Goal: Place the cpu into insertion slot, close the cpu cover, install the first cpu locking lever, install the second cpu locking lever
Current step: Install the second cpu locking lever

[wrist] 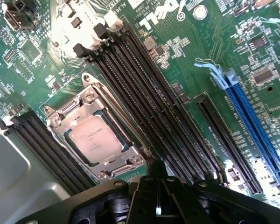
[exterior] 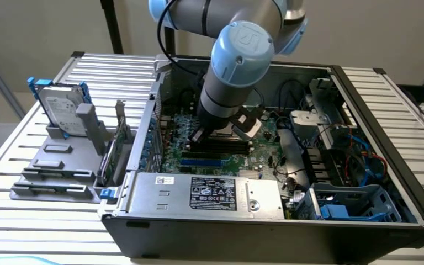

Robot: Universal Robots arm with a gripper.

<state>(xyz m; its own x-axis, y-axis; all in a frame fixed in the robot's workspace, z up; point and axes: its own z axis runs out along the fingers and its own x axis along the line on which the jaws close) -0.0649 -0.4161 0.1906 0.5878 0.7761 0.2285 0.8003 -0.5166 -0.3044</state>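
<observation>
The cpu (wrist: 94,138) lies flat in the insertion slot (wrist: 56,122) on the green board, its pale face up. The silvery cpu cover (wrist: 82,110) is folded down around it, framing the chip. A thin metal locking lever (wrist: 113,105) runs along the socket's side next to the memory slots. My gripper (wrist: 158,185) is shut, its black fingers together with nothing between them, just off the socket's corner. In the exterior view the arm reaches down into the open case, with the gripper (exterior: 210,136) low over the motherboard.
Long black memory slots (wrist: 144,107) flank the socket, and blue card slots (wrist: 254,126) lie further off. A labelled silver box (exterior: 205,193) sits at the case's front, a blue drive cage (exterior: 352,205) at the exterior view's right, and a hard drive (exterior: 61,107) on a stand outside.
</observation>
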